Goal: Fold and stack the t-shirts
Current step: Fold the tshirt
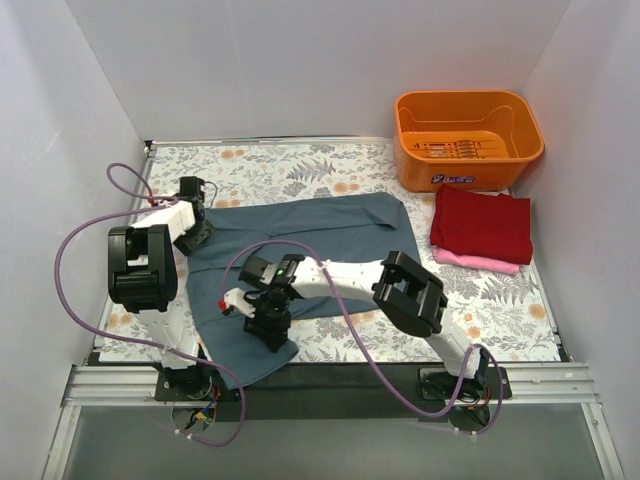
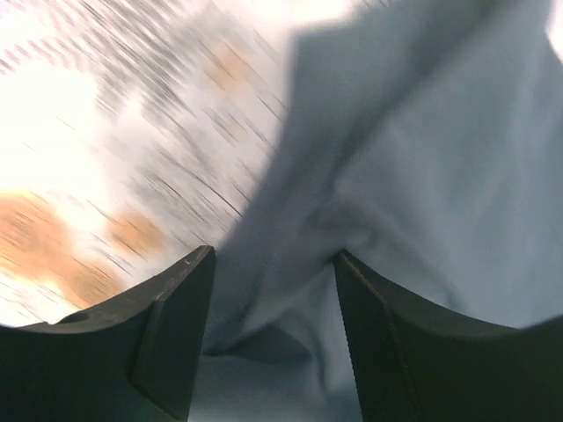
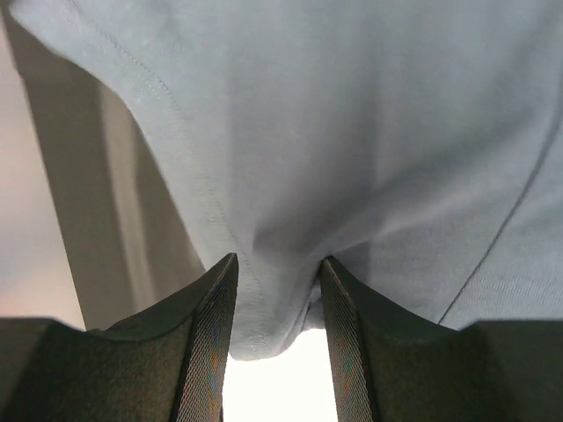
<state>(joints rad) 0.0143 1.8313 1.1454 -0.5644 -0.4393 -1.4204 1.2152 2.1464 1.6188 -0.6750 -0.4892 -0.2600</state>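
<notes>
— Item, place?
— Blue shirt (image 1: 330,225): spread on desk (image 1: 300,165), long axis left to right. Red shirt (image 1: 482,225) folded atop pink shirt (image 1: 470,261), far right (stacked already).
— Tools?
— Both at blue shirt's left edge. Right tool (image 1: 272,340): near end, jaws part open around cloth. Left tool (image 1: 200,237): far corner, cloth between jaws; clamped or not, cannot tell.
— Bearing for next move?
— Rightward of both tools, bulk of shirt; probably fold that way.
</notes>
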